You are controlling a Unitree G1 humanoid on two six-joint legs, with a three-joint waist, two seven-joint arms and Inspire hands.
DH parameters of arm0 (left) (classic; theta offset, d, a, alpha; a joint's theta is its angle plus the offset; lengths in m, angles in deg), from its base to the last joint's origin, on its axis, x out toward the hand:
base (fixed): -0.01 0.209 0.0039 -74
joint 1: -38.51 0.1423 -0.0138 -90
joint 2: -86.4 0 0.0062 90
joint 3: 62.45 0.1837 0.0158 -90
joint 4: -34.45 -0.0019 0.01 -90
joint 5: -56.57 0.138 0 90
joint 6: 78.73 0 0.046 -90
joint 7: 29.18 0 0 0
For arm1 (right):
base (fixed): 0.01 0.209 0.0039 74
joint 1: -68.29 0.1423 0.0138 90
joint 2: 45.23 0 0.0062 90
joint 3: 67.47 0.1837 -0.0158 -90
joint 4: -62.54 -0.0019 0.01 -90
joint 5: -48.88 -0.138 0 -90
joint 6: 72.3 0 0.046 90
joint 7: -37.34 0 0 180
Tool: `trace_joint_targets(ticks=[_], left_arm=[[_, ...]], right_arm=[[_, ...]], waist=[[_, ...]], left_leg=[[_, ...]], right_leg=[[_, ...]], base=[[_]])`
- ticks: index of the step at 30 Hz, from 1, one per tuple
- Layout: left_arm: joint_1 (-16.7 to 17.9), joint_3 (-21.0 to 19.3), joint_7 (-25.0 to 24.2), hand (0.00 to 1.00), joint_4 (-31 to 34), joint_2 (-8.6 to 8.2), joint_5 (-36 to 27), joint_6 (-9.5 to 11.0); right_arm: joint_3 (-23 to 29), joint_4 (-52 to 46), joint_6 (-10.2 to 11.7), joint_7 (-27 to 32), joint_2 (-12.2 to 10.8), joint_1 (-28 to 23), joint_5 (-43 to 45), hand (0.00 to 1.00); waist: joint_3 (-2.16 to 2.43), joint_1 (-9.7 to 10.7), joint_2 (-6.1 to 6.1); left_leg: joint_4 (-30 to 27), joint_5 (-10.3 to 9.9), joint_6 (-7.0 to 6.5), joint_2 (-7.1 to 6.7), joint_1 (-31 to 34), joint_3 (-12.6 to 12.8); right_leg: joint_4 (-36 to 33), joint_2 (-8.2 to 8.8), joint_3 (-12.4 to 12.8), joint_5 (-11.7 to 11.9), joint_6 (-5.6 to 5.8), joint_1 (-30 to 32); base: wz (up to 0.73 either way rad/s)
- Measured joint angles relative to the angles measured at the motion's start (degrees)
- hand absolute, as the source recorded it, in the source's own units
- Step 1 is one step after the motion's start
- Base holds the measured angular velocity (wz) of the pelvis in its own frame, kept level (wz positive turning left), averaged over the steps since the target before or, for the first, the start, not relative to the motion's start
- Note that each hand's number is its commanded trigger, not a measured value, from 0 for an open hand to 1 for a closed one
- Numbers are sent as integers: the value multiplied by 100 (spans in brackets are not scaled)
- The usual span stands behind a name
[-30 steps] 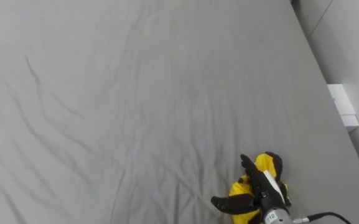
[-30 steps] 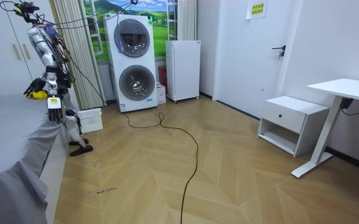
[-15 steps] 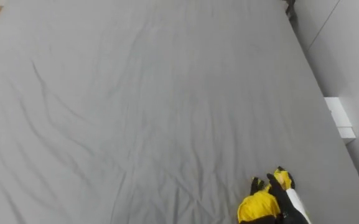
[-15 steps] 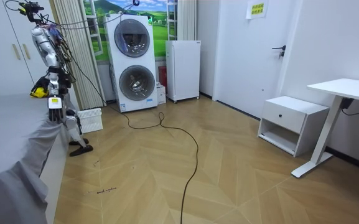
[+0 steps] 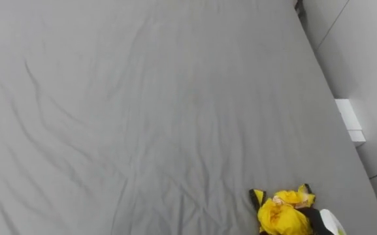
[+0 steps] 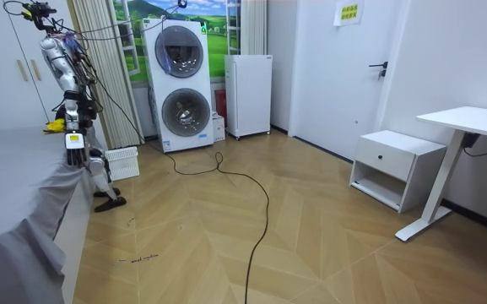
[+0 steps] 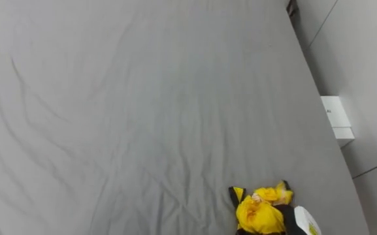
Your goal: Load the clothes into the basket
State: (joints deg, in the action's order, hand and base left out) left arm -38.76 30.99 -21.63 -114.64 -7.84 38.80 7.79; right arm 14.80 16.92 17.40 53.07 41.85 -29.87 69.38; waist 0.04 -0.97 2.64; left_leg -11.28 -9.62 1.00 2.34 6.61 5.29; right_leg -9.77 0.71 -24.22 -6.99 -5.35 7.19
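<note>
1. Your right hand (image 5: 313,218) is at the near right of the bed (image 5: 142,98). Its fingers are curled round a yellow cloth (image 5: 281,215) and hold it tight. Dark fingertips (image 5: 256,195) poke out at the cloth's edges.
2. The yellow cloth is bunched up like a ball, close to the bed's right edge. You cannot tell if it touches the bed.
3. A gray sheet (image 5: 77,150) with soft wrinkles covers the bed, far and left of your hand.
4. A white box (image 5: 349,121) sits just beside the bed's right edge, farther away than your hand.
5. In the room view, your robot stands at the bed's edge on the room view's left. The cloth shows there as a small yellow spot over the bed.
6. The basket (image 6: 123,163) is white. It stands on the wood floor (image 6: 311,228) near the robot's feet, on their room view's right. The cloth is not in it.
7. Two washing machines (image 6: 180,80) are stacked behind the basket.
</note>
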Motion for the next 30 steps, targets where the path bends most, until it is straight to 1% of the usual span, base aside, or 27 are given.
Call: trace_joint_targets(ticks=[1, 2, 6, 8, 15, 18, 20, 22, 23, 25, 26, 27, 28, 29, 30], left_arm=[[0, -2, -48, 0, 2, 24, 53, 7], [0, -7, -62, 0, 2, 50, 121, 7], [35, -107, -51, 0, -4, 58, 227, -4], [42, -136, -42, 0, -3, 58, 256, -13], [123, -136, 91, 0, 226, 55, 238, -37], [188, -152, 91, 0, 310, 59, 237, -35], [239, -276, 88, 0, 382, 24, 283, -35], [289, -419, 87, 0, 423, 11, 281, -32], [314, -513, 88, 0, 440, 10, 277, -32], [355, -609, 95, 0, 446, 5, 301, -42], [362, -660, 105, 0, 448, -5, 332, -103], [364, -669, 117, 0, 449, -7, 330, -133], [374, -666, 159, 0, 448, -12, 335, -186], [375, -667, 189, 0, 446, -12, 342, -273], [376, -673, 201, 0, 443, -11, 352, -305]], right_arm=[[2, -1, -10, -11, 35, 38, 5, 100], [3, -1, -11, -18, 70, 51, 4, 100], [9, -14, -60, -32, 94, 65, 3, 100], [14, -22, -66, -41, 109, 77, -12, 100], [13, -262, -102, -166, 114, -38, -189, 100], [46, -502, -117, -221, 117, -146, -418, 100], [202, -848, -108, -230, 116, -230, -459, 100], [420, -1104, -100, -226, 116, -255, -505, 100], [571, -1229, -96, -206, 116, -253, -596, 100], [826, -1374, -91, -198, 115, -264, -656, 100], [991, -1394, -90, -147, 116, -266, -670, 100], [1062, -1416, -97, -125, 116, -268, -684, 100], [1163, -1532, -105, -112, 128, -273, -702, 100], [1185, -1678, -103, -110, 168, -305, -750, 100], [1190, -1739, -103, -110, 188, -340, -788, 100]], waist=[[8, -43, -13], [26, -79, -26], [19, -115, -85], [24, -116, -104], [22, -76, -100], [4, -56, -39], [-27, -48, 14], [-30, -12, 47], [-27, 57, 76], [-48, 105, 115], [-51, 151, 123], [-52, 189, 125], [-58, 235, 122], [-62, 277, 113], [-62, 303, 113]], left_leg=[[-7, -1, -1, 1, 38, 0], [-8, -1, -1, 1, 84, 0], [-10, 1, -2, 0, 101, 7], [-7, 1, -2, 3, 97, 35], [99, 9, -6, -4, -162, 82], [165, 33, -3, -8, -234, 99], [186, 35, -1, -3, -306, 167], [201, 34, -1, 5, -346, 227], [202, 34, -1, 5, -354, 227], [260, 33, -1, 6, -485, 261], [278, 30, -4, 4, -558, 270], [278, 29, -5, 4, -581, 272], [283, 28, -6, 5, -620, 328], [299, 28, -7, 15, -634, 390], [304, 27, -7, 17, -644, 406]], right_leg=[[0, -1, 0, 1, 0, 35], [0, -1, -2, 12, -7, 78], [10, 0, -7, 16, -6, 87], [6, 0, 8, 12, -2, 100], [10, -2, 61, -7, 24, -88], [-7, -1, 89, -17, 36, -115], [-21, -12, 161, -16, 34, -136], [-30, -23, 227, -14, 32, -143], [-29, -24, 228, -8, 25, -150], [-11, -42, 282, -11, 31, -244], [4, -87, 449, -11, 31, -298], [2, -93, 493, -12, 33, -314], [-1, -104, 598, -18, 38, -301], [-3, -115, 649, -15, 39, -294], [-8, -118, 665, -12, 36, -294]], base=[[0], [0], [0], [-5], [-2], [-5], [-16], [-15], [-3], [-6], [0], [-4], [-16], [-21], [-19]])
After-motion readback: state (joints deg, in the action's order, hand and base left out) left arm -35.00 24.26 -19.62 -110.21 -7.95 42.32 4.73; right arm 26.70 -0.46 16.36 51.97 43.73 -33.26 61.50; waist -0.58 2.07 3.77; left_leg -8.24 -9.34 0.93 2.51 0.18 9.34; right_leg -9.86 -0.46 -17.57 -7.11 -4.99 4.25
